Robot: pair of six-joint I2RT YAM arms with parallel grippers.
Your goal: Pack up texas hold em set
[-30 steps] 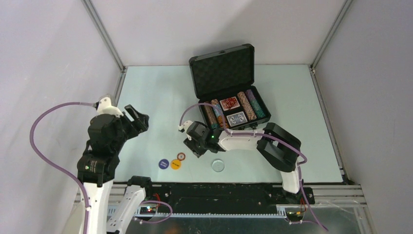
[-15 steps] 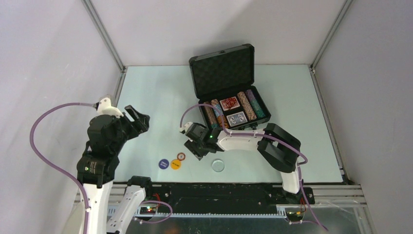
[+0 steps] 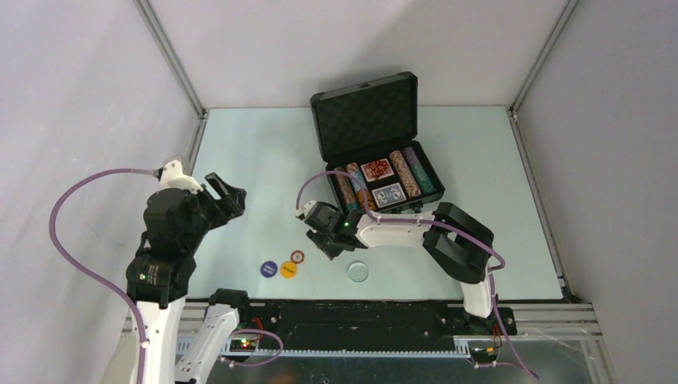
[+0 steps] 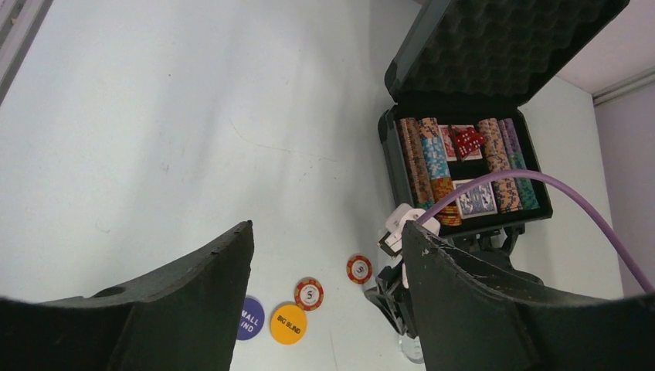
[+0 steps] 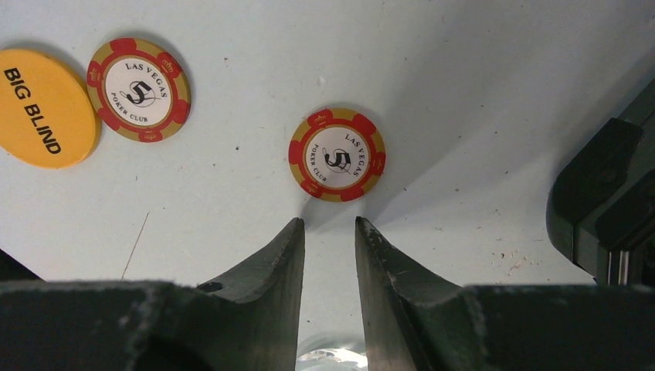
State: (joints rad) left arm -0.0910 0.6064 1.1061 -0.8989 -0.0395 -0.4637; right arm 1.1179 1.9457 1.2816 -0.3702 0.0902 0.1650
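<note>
Top view: case (image 3: 376,152) sits far-centre on the worktop (image 3: 256,152), lid up toward the back wall, chip rows (image 3: 404,172) and two card decks (image 3: 389,194) inside. Left tool (image 3: 228,196) hangs over bare worktop near the left edge, well apart from everything. Right tool (image 3: 329,246) is low, just off the case's near-left corner. Blue button (image 3: 269,269), yellow button (image 3: 289,270) and one chip (image 3: 297,257) cluster near the front edge, with the clear disc (image 3: 357,272) to their right. Left wrist: jaws spread wide, empty; red dice (image 4: 466,140) in the case; second chip (image 4: 358,269) beside the right tool. Right wrist: jaws at a narrow gap, gripping nothing. The second chip lies flat just past the fingertips, bare worktop around it, case edge close on the right.
</note>
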